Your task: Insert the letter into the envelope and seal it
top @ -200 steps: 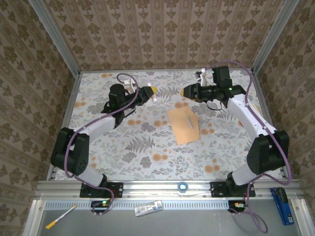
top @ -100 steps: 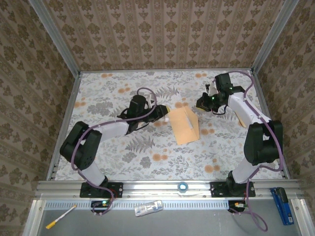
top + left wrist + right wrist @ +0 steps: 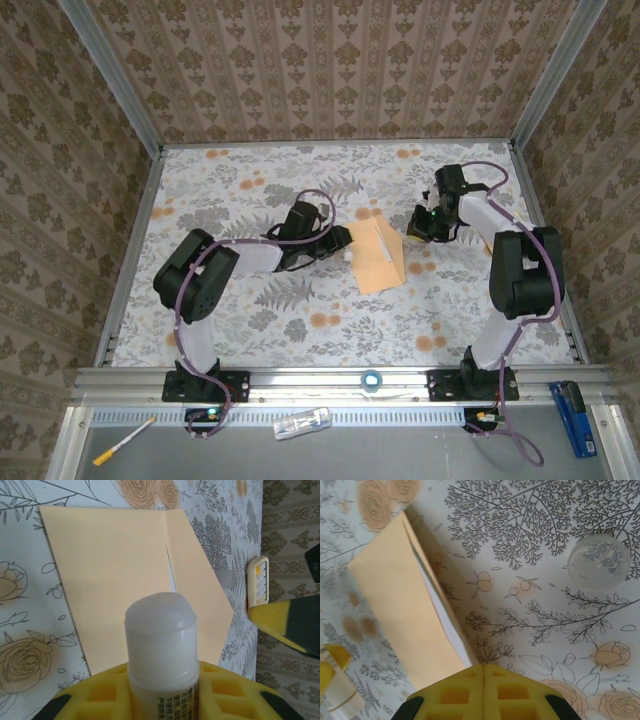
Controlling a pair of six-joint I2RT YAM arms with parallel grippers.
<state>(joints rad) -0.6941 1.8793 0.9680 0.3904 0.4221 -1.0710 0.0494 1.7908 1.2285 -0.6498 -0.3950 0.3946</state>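
Near the front rail a roll of blue tape (image 3: 372, 380) is seen, unchanged from a second ago. Since then the left arm has been folded back hard at the elbow and its forearm laid low across the table (image 3: 250, 330). This has brought the left gripper (image 3: 336, 246) from the far half to the envelope's left edge. A glue stick (image 3: 160, 630) is pinched upright between its yellow fingers, the bare white tip pointing at the tan envelope (image 3: 110, 570). The envelope lies flat, a little right of the table's middle, and has not been shifted.

The right arm has likewise been drawn in, its elbow raised near the right edge. The right gripper (image 3: 484, 677), spread a second ago, is now pressed together on nothing, just beside the envelope's right edge.

From the right wrist the flap is seen partly lifted, with a white sliver of the letter (image 3: 449, 627) showing beneath it, inside the envelope. A clear round cap (image 3: 596, 561) lies on the cloth beyond. From the left wrist a pale calculator (image 3: 257, 582) is seen past the flap's point, not made out from above.
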